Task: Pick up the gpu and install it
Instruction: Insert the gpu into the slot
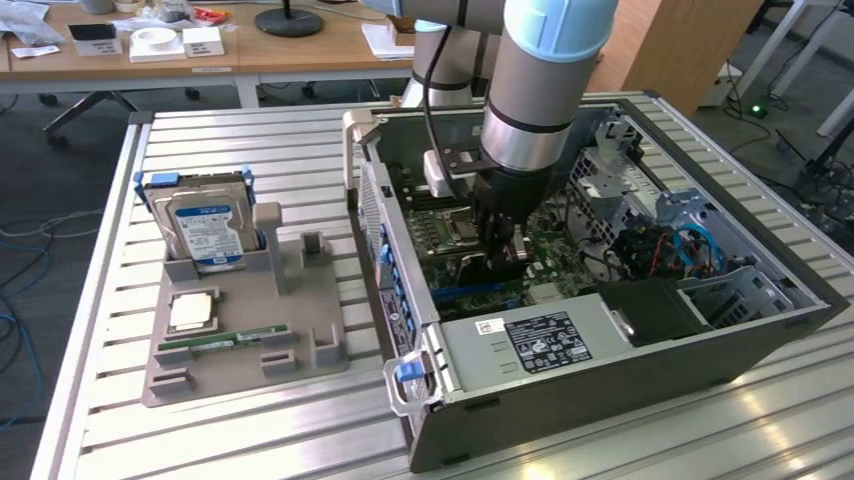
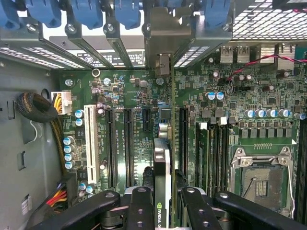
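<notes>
The gpu (image 2: 162,165), a thin flat dark expansion card with a silver metal end bracket, stands on its edge inside the open grey metal computer case (image 1: 601,360), over the green motherboard (image 2: 230,96). It lies in line with the long black slots, and its bracket end reaches the rear wall of the case, beside the blue plastic clips (image 2: 86,12). If the card sits fully in a slot, I cannot tell. The black gripper (image 2: 165,194) has the gpu between its two fingers (image 2: 139,208), which are closed partly and press on both flat sides. On the exterior view's left, well apart from the case, a grey plastic holder (image 1: 314,350) on the slatted aluminium table (image 1: 267,140) carries a silver hard drive (image 1: 207,230) and a narrow green memory stick (image 1: 220,340).
</notes>
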### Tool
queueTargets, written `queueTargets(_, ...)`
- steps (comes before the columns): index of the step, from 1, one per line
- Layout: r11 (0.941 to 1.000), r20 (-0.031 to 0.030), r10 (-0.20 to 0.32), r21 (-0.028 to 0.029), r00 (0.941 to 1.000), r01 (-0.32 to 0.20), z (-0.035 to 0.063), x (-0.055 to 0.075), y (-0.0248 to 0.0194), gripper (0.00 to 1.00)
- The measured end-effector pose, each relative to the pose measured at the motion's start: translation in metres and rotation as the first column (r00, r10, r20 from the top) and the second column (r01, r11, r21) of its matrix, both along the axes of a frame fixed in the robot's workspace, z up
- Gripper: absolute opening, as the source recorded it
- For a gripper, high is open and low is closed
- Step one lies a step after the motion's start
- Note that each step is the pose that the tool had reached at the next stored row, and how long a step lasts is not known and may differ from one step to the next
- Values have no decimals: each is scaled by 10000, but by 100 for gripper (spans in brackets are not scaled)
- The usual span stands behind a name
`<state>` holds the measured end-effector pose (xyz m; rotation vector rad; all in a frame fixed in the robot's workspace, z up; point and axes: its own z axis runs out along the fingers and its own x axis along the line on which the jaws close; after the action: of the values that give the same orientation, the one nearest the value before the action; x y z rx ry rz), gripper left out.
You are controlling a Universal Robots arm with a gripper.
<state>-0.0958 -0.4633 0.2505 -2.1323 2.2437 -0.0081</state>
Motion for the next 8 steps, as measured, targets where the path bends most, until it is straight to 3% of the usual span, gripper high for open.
queueTargets(8,10000,-2,-8,-3,10000,8,-21,-1,0,27)
